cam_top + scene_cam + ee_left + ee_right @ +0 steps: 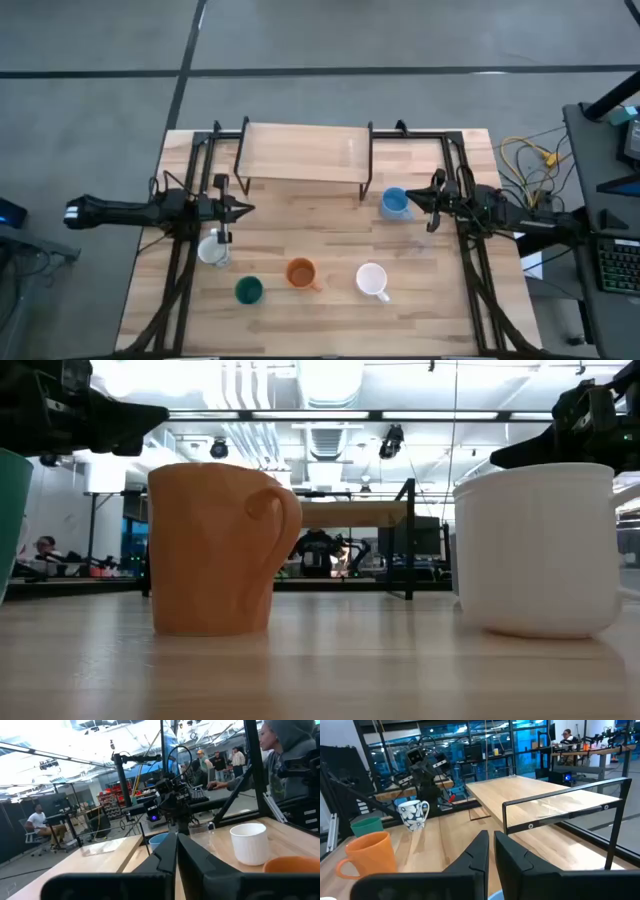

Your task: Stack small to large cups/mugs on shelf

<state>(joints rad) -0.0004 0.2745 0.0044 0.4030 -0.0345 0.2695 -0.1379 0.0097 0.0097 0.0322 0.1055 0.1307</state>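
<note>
The shelf [305, 152] stands at the table's far middle, and a clear glass [352, 149] shows faintly on the table by the light blue mug. On the table stand a light blue mug [394, 203], a white mug with dark markings [213, 250], a dark green cup [248, 290], an orange mug [301, 272] and a plain white mug [372, 280]. My left gripper [246, 209] is shut, raised, just in front of the shelf's near left leg. My right gripper [413, 200] is shut, raised, just right of the blue mug.
Black frame rails [182, 270] run along the table's left and right sides. Cables [530, 160] and a desk with a keyboard [618, 265] lie beyond the right edge. Bare wood lies between the shelf and the row of cups. People sit in the room behind.
</note>
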